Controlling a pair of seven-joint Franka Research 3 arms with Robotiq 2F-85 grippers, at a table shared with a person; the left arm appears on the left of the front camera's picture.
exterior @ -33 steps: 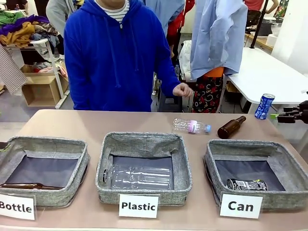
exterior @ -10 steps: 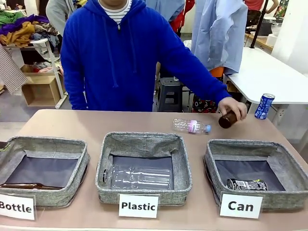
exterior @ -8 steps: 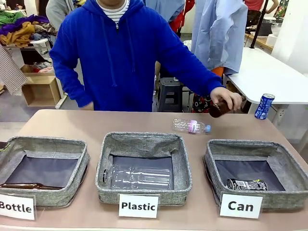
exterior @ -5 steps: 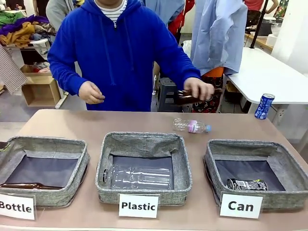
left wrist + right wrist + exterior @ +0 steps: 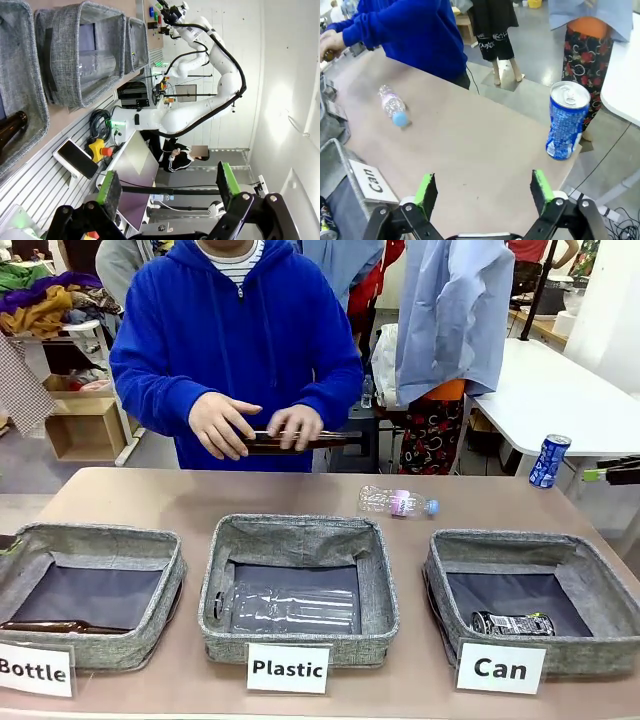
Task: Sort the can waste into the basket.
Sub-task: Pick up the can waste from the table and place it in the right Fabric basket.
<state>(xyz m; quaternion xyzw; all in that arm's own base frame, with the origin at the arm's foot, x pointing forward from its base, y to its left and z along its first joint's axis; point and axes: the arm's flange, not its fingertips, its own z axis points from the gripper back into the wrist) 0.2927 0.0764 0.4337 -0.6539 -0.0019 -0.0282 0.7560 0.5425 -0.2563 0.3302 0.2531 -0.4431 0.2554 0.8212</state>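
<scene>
The grey woven cloth basket with a white "Can" label (image 5: 520, 543) sits closest, and a small black metal can with a silver top (image 5: 512, 623) lies sideways inside. Past it the tan table (image 5: 200, 495) is bare up to the blue-and-white metal can (image 5: 548, 461), standing up near the far right edge (almost at the corner). The right gripper (image 5: 482, 187) is spread wide and empty, near that can; the left gripper (image 5: 168, 185) is spread and empty too.

Pink-labelled bottle (image 5: 397, 502) on table (image 5: 150, 500); clear bottle (image 5: 285, 608) in Plastic basket (image 5: 300, 530); brown bottle (image 5: 55, 626) in Bottle basket (image 5: 90, 537).
</scene>
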